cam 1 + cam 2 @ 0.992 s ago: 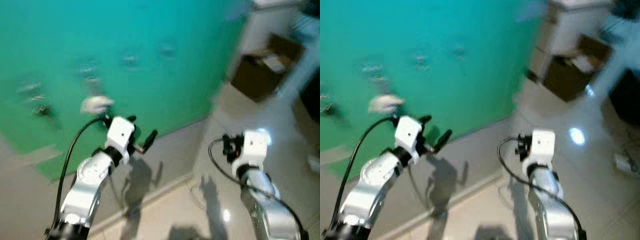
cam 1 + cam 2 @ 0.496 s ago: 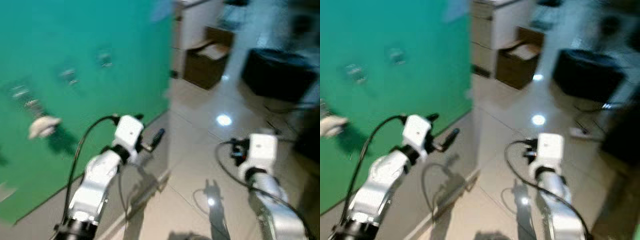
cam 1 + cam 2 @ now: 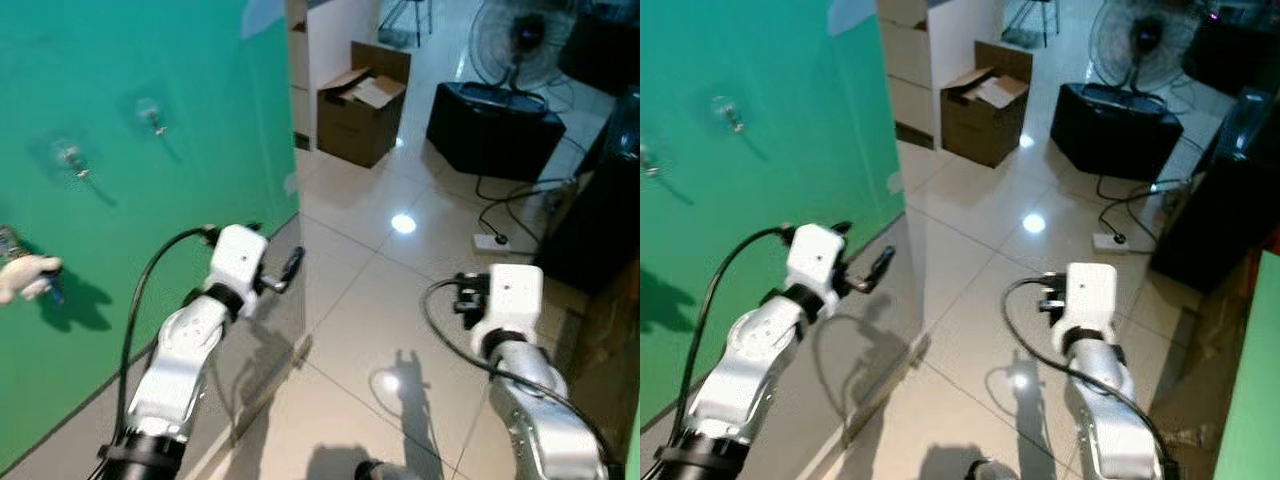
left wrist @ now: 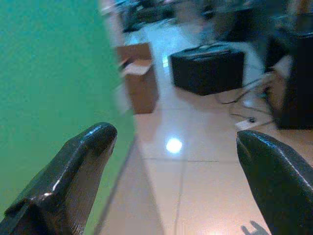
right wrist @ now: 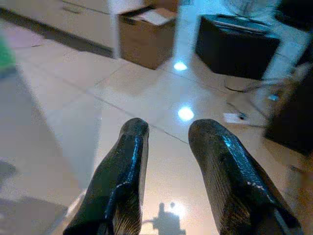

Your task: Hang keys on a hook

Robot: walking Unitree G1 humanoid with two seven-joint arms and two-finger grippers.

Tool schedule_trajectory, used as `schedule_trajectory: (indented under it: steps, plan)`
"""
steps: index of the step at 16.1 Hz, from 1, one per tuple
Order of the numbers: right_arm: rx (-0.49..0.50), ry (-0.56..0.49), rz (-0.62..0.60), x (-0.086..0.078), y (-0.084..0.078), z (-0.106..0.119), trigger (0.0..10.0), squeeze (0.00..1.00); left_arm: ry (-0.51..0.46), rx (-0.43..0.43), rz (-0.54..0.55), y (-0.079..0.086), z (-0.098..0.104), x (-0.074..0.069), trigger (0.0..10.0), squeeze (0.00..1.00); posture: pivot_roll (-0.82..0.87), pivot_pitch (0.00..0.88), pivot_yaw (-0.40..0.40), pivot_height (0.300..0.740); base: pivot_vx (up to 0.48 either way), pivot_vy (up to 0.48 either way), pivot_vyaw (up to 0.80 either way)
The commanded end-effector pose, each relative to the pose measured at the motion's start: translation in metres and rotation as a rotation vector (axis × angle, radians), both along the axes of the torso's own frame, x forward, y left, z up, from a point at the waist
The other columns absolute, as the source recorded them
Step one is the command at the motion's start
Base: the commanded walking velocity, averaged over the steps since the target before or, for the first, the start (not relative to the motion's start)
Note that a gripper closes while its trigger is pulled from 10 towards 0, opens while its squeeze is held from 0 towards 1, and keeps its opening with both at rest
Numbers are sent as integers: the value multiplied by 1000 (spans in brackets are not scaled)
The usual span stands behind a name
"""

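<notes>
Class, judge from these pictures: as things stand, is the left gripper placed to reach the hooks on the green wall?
Probably not yet. The left gripper points past the edge of the green wall toward the tiled floor, and the nearest hook sits higher up on the wall, off to its left. Nothing blocks it; the arm would need turning.

A green wall [image 3: 750, 150] fills nine to eleven o'clock, with a hook [image 3: 730, 112] on it at ten. The left gripper [image 3: 878, 265] sits just left of centre, arm running to seven. A cardboard box [image 3: 985, 100] stands at twelve, a fan [image 3: 1135, 45] at one, and a black case [image 3: 1116, 130] below it.
</notes>
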State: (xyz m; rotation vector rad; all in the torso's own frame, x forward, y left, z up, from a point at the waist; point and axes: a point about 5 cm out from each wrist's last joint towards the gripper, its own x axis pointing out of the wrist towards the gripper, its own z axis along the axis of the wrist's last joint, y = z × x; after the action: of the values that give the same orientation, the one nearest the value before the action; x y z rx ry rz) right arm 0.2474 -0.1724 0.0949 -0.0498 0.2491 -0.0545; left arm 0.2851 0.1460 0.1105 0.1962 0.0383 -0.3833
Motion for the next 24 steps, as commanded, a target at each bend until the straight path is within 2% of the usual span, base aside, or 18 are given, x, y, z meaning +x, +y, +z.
schedule_trajectory:
  steps: [1,3,6,9,13,15,17,19,24]
  plan:
    - [-11,1,15,0,0,1,10000,0,-14,-19,19,0,3,4,10000,0,-125,0,18,740,0,0,-800]
    - [-28,-1,39,4,-1,3,10000,0,-25,-18,17,-3,4,4,10000,0,-118,0,11,740,0,0,-800]
    - [-21,7,46,7,1,0,10000,0,-30,7,42,4,2,-1,10000,0,-92,0,-18,740,0,0,-800]
    - [-15,5,66,10,6,0,10000,0,-49,-1,47,2,7,3,10000,0,-79,0,-15,740,0,0,-800]
    - [-3,11,39,6,7,-2,10000,0,-57,26,41,5,8,4,10000,0,-107,0,14,740,0,-340,-800]
    - [-2,5,24,4,4,0,10000,0,-22,-3,55,5,6,7,10000,0,-112,0,26,740,0,0,-800]
    - [2,17,-9,-2,-1,-3,10000,0,-28,20,29,4,6,4,10000,0,-113,0,36,740,0,0,-800]
    - [3,17,-10,-2,0,-3,10000,0,-33,27,23,5,6,4,10000,0,-122,0,41,740,0,0,-800]
    - [-17,8,0,-2,-1,-4,10000,0,-50,-12,35,-2,9,3,10000,0,-115,0,32,740,0,0,-800]
